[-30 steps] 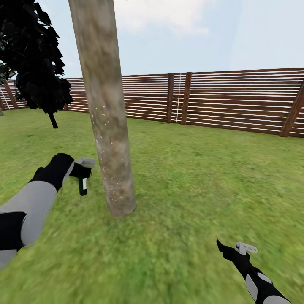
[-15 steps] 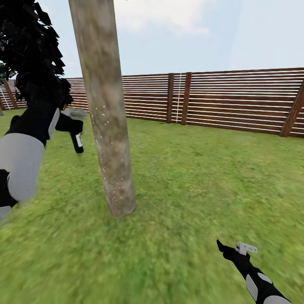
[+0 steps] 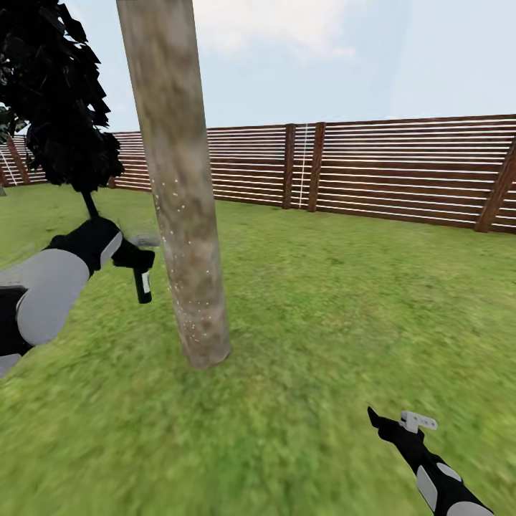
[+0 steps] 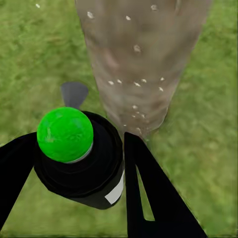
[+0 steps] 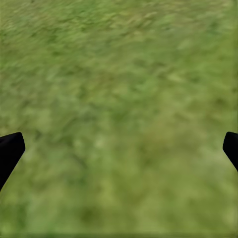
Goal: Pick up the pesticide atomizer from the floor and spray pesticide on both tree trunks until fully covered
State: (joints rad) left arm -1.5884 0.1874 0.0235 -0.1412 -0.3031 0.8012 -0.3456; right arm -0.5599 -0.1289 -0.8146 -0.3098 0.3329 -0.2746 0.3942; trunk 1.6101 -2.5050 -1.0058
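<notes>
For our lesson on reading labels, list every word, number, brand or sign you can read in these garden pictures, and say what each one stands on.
No readable text anywhere.
White label patch on the pesticide atomizer held in the left gripper: blank or too blurred to read.
Tree trunk: pale specks, no writing.
Fence: bare slats, no sign.

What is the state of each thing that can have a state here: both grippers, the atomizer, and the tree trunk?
left gripper: shut on the pesticide atomizer, held beside the trunk.
pesticide atomizer: gripped, off the grass, green ball on top in the left wrist view.
right gripper: open, holding nothing, over grass.
tree trunk: upright, speckled with small white dots on its lower part.
</notes>
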